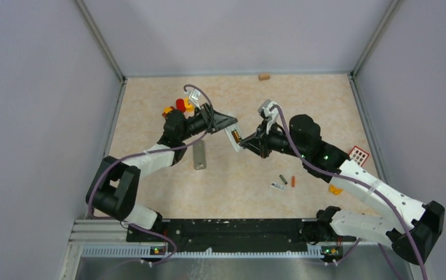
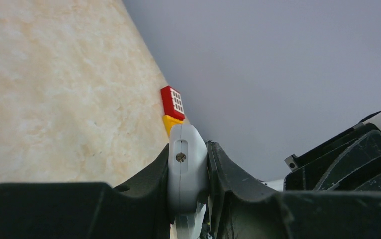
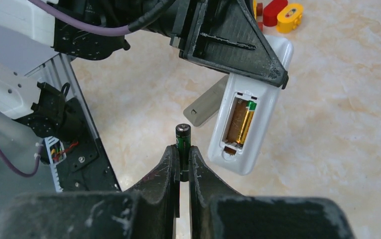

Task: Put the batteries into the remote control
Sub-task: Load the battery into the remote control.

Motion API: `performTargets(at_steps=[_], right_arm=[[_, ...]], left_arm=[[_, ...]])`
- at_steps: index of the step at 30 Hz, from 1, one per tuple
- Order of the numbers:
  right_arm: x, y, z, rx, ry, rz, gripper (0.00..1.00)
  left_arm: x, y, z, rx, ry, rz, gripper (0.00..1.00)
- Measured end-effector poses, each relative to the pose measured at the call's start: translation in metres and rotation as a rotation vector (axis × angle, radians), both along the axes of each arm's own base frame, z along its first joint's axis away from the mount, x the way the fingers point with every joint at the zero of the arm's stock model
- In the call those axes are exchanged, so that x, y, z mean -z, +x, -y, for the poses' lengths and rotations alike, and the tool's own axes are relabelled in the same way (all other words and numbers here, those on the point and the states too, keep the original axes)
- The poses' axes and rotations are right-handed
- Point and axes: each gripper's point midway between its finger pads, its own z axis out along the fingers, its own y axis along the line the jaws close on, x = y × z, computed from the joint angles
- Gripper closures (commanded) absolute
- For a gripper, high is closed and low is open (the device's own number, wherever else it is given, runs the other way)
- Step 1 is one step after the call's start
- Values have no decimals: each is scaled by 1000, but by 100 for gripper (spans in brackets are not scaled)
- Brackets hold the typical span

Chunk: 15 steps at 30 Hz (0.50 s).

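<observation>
My left gripper (image 1: pixel 225 122) is shut on the white remote control (image 1: pixel 234 139) and holds it above the table, its open battery bay facing the right arm. In the right wrist view the remote (image 3: pixel 258 99) has one orange-gold battery (image 3: pixel 241 121) lying in the bay. My right gripper (image 3: pixel 182 152) is shut on a dark green-black battery (image 3: pixel 183 137), which stands upright just left of the remote's lower end, apart from it. In the top view the right gripper (image 1: pixel 249 142) is next to the remote. A dark battery (image 1: pixel 283 178) and an orange battery (image 1: pixel 293 181) lie on the table.
A long grey object lies under the left arm. Red and yellow toy blocks (image 1: pixel 179 106) sit at the back left. A red grid block (image 1: pixel 358 155) and a yellow block (image 1: pixel 335 189) lie at the right. A small white-black piece (image 1: pixel 277 186) lies by the loose batteries.
</observation>
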Motion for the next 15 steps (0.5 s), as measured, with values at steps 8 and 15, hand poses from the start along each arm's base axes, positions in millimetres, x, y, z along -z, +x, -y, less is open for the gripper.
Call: performTargets(at_steps=[8,15], right_arm=[[-15,19,9,166,-111,-181,100],[-1,28,22,316,-213,-343,100]], left_arm=[[-14,-10,26,62,-130,4,100],[-8,-6,40,86,-201,-91,100]])
